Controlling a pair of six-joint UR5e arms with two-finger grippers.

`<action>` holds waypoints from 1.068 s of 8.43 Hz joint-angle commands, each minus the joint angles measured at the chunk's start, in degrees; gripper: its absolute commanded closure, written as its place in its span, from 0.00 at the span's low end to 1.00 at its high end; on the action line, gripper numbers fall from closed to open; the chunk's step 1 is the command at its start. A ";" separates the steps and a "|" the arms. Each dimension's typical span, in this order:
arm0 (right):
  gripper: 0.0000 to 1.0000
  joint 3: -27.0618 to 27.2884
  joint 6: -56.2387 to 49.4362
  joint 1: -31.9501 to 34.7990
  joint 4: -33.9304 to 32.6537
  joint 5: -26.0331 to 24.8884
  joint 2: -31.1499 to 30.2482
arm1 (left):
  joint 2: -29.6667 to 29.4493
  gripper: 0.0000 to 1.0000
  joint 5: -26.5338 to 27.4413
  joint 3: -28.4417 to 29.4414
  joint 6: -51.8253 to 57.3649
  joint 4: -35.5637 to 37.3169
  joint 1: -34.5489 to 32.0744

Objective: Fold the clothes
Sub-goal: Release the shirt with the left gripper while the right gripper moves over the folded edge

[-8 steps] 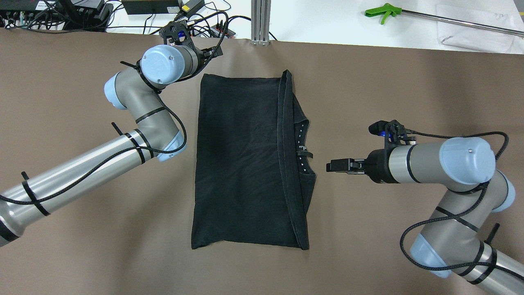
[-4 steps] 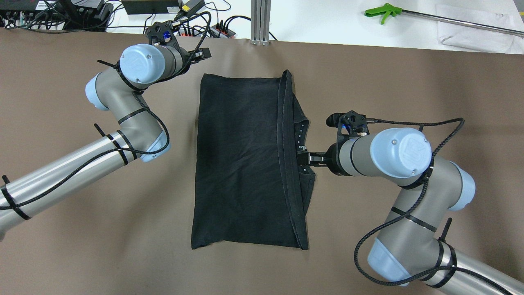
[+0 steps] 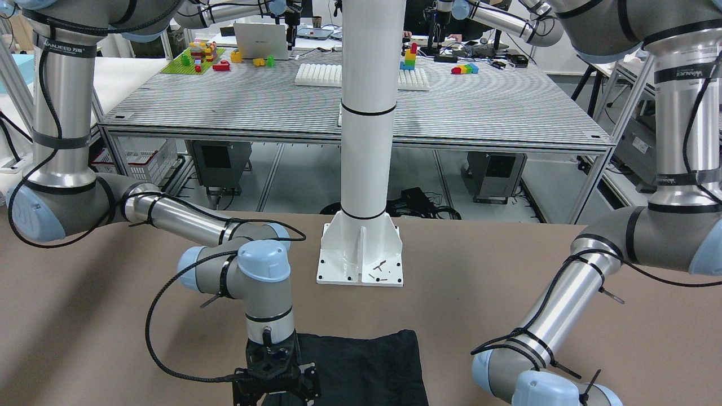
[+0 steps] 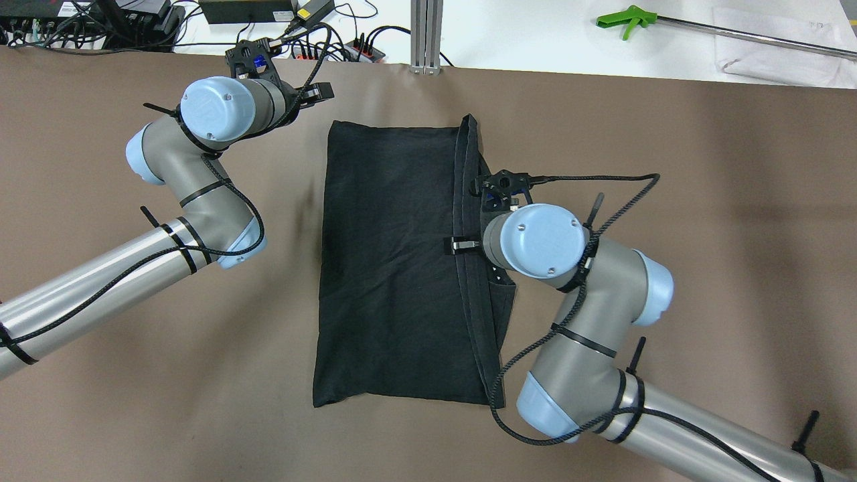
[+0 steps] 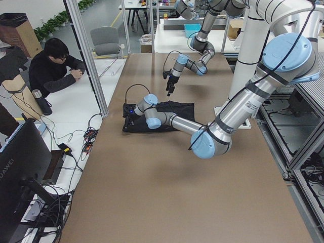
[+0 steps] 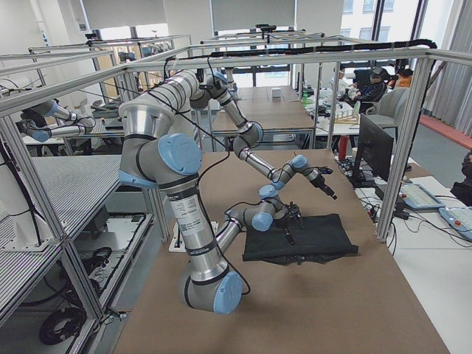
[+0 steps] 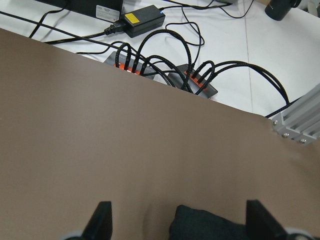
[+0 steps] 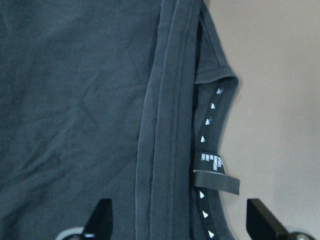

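Heads up: from overhead the right gripper (image 4: 460, 245) is mostly buried under its own wrist, and the front view crops it at the bottom edge, so the wrist cam shows it best. The garment (image 4: 395, 268) is plain matte black and lies flat on the table (image 4: 134, 402) as a long rectangle with a few light wrinkles. A doubled hem seam runs down its right side. A neck strip with tiny white triangles and a little tag loop (image 8: 216, 181) poke out past that seam. The right jaws are spread wide right over the hem, about mid-length, but I can't tell if they touch the cloth. The left gripper (image 4: 318, 92) is spread too, over bare table, with the garment's far left corner showing between its fingers (image 7: 101, 220).
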 commanded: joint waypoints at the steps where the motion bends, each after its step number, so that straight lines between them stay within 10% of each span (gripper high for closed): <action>1: 0.06 -11.05 -0.33 -0.23 -0.22 -2.91 8.65 | 0.49 0.06 0.07 -0.04 0.02 -0.65 -0.05; 4: 0.07 -21.58 -0.33 -0.40 -0.22 -5.97 15.41 | 0.49 0.06 0.07 0.14 0.02 -0.65 -0.05; 9: 0.11 -21.80 -4.38 -0.49 -0.22 -6.51 12.38 | 0.32 0.06 0.07 0.40 -0.16 -0.57 0.03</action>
